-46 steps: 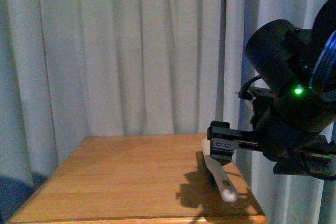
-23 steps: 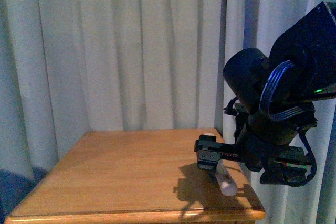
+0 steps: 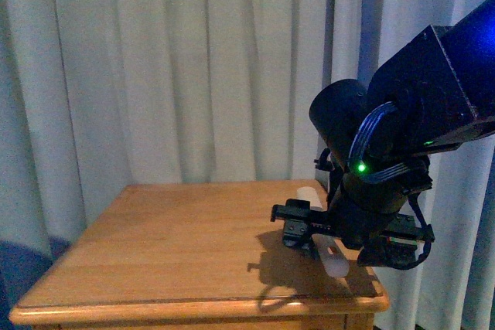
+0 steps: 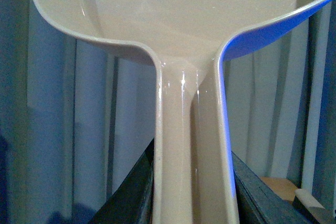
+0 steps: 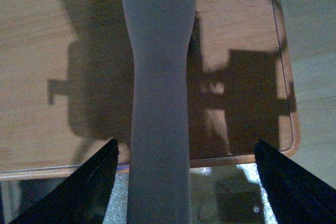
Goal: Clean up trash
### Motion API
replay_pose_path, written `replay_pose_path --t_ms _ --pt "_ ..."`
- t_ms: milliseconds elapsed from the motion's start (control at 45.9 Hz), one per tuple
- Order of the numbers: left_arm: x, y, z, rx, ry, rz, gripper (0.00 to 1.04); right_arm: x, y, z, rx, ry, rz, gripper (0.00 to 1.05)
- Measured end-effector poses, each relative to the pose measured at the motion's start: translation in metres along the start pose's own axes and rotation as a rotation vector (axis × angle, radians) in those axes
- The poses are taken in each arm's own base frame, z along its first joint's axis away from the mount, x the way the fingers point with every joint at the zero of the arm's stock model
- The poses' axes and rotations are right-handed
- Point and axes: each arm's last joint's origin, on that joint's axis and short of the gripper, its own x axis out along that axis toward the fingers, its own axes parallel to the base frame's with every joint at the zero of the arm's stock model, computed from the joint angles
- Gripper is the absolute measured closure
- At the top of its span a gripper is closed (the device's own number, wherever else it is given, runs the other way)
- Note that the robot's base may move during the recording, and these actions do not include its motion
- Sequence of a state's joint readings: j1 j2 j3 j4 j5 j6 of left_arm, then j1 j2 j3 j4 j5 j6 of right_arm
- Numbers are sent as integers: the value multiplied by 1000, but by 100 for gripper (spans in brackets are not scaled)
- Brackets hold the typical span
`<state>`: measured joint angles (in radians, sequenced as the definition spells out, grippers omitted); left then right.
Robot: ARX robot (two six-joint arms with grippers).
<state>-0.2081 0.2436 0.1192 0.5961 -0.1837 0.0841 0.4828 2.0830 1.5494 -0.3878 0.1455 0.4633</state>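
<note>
Left gripper (image 4: 193, 187) is clenched on the neck of the beige dustpan (image 4: 173, 9), a dark finger pressed to each side; where the trash lies cannot be told from these views. Right gripper (image 5: 185, 148) stands spread wide astride a pale handle (image 5: 157, 77) by the right edge of the wooden table (image 3: 155, 245), one finger well clear of it. Pale curtains (image 3: 155, 75) hang behind.

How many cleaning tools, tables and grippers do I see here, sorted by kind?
Cleaning tools: 2 (beige dustpan, white handle)
Tables: 1 (wooden table)
Grippers: 2 (left gripper, right gripper)
Total: 5
</note>
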Motion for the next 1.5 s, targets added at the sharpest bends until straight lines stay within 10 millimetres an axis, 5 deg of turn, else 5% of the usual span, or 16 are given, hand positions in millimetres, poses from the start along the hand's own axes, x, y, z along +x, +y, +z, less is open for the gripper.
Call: replay_pose_path --t_ms 349,654,742,916,1112,1505 --pt "0 0 0 0 0 0 78 4 0 -1 -5 0 3 82" --pt "0 0 0 0 0 0 78 -10 -10 -11 -59 -90 0 85" --pt "0 0 0 0 0 0 78 -26 -17 -13 -98 -179 11 85" --pt "0 0 0 0 0 0 78 -102 -47 -24 -173 -471 68 85" --pt "0 0 0 0 0 0 78 -177 -88 -69 -205 -762 51 85" --pt "0 0 0 0 0 0 78 -241 -118 -125 -170 -1049 -31 85"
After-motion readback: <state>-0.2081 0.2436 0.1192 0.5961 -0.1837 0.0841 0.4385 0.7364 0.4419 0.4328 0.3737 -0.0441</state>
